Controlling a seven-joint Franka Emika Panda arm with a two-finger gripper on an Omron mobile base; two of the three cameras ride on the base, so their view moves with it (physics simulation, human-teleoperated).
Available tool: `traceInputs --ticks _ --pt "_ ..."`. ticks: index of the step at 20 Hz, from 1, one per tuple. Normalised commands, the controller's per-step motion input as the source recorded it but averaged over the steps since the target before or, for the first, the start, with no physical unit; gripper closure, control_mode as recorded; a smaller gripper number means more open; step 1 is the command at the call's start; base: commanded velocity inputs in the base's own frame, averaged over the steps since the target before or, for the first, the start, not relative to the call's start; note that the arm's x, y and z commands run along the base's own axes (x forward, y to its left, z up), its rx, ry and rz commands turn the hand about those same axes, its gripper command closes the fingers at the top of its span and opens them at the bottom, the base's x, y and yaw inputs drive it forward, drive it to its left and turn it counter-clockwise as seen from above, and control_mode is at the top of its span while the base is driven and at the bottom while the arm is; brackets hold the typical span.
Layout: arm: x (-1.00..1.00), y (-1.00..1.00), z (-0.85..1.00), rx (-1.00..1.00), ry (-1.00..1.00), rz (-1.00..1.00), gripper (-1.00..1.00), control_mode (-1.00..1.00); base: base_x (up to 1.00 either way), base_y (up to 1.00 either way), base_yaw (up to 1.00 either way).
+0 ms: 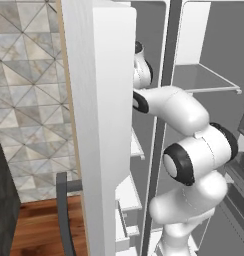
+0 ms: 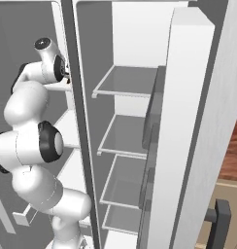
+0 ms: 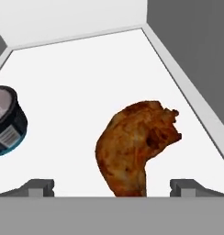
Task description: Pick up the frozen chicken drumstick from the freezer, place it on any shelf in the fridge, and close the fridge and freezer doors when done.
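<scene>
- The drumstick lies on a white freezer shelf, its thin end pointing toward the camera in the hand view.
- The end effector is spread wide: its two dark tips stand far apart at the bottom of the hand view, one on each side of the drumstick's thin end.
- Neither tip touches the meat; the drumstick sits between them and just ahead, slightly nearer the right tip.
- A dark teal can stands upright on the same shelf, well off to the left of the drumstick.
- In the base views the arm reaches into the freezer, the narrower bay; the hand itself seems hidden behind the open door.
- The fridge beside it stands open, its grey shelves bare.
</scene>
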Motion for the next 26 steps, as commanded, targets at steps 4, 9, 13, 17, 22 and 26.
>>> traceInputs --ticks 4,9,13,17,22,26 --pt "0.33 0.0 -0.59 0.0 0.01 0.0 1.0 -1.0 0.0 0.0 0.0" --pt "0.24 -0.14 -0.76 0.0 0.0 0.0 1.0 -1.0 0.0 0.0 0.0" --pt "0.09 -0.47 -0.65 0.0 0.0 0.0 1.0 -1.0 0.0 0.0 0.0" --pt "-0.01 -0.44 -0.5 0.0 -0.05 0.0 1.0 -1.0 0.0 0.0 0.0" --pt "-0.29 -0.04 -0.05 0.02 -0.07 0.0 1.0 -1.0 0.0 0.0 0.0" --pt "-0.37 0.0 0.02 0.12 -0.17 0.0 1.0 -1.0 0.0 0.0 0.0"
